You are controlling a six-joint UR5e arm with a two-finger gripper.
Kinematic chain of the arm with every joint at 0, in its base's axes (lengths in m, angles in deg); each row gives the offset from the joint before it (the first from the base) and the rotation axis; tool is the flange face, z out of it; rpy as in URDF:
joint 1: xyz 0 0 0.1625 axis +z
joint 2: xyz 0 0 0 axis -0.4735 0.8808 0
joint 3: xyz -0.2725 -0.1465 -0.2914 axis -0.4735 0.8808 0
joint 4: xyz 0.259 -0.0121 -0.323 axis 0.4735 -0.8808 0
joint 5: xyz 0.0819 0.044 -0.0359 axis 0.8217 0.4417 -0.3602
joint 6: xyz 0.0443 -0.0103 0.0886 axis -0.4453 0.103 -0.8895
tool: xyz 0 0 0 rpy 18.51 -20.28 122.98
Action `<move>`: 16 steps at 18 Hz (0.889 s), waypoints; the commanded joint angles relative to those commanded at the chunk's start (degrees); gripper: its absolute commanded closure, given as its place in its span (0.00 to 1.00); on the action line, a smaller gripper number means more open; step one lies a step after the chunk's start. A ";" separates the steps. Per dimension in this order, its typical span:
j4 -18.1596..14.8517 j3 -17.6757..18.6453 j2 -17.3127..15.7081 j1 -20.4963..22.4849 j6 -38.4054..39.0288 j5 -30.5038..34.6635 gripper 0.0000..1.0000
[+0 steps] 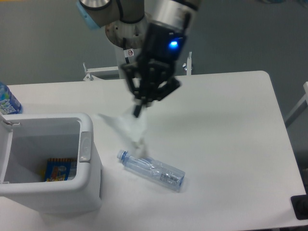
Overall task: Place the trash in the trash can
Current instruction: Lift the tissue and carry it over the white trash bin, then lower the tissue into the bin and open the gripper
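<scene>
At the near left, about 8 o'clock in the view, the trash can (91, 185) stands on the white desk (231, 144) with its lid (5, 149) swung open to the left. A grey oval button (85, 146) sits on its right rim, and a flat yellow and blue packet (60, 169) lies on the bottom inside.

Right of the can, near the middle at about 6 o'clock, the clear plastic bottle (151, 169) lies on its side on the desk, blue cap (121, 155) pointing toward the can, its far end aimed at 4 o'clock. It is apart from the can.

In the view, just above the bottle's cap end hangs the crumpled wrapper (130, 129), blurred, off the desk, between the can's right rim and the bottle. How high its lower tip is over the bottle, and whether it touches, cannot be told.

The wrapper's upper end is pinched in the gripper (138, 111), whose dark fingers (136, 113) are closed together on it, pointing down. A blue light glows on the wrist above them. The arm leans in from 12 o'clock.

At the far left edge, at 9 o'clock behind the can, part of a blue-labelled bottle (7, 100) stands upright. At the far edge of the desk, the robot's pale pedestal (126, 62) rises behind the arm.
</scene>
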 joint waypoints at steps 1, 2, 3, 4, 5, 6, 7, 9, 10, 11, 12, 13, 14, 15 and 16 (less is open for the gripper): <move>0.00 0.09 0.00 -1.58 0.00 0.00 0.94; 0.09 0.09 0.09 -3.16 0.00 0.09 0.95; 0.00 0.17 0.09 -4.31 0.00 0.09 0.94; 0.00 0.26 0.09 -5.10 0.00 0.09 0.94; 0.00 0.44 0.09 -5.98 -0.09 0.09 0.93; 0.00 0.61 0.09 -6.77 -0.26 0.17 0.93; 0.00 0.79 0.09 -7.22 -0.44 0.44 0.93; 0.09 1.14 0.61 -8.53 -2.45 2.89 0.93; 0.09 1.14 1.14 -9.32 -4.81 4.12 0.93; 0.09 1.23 1.58 -10.20 -7.18 5.44 0.93; 0.17 1.14 1.93 -10.82 -8.69 6.75 0.93; 0.18 1.14 2.45 -11.26 -10.35 8.16 0.93; 0.09 1.14 2.72 -11.87 -12.29 9.48 0.93; 0.00 1.14 3.16 -12.75 -13.52 10.54 0.93; 0.09 1.14 3.69 -13.37 -13.97 11.68 0.93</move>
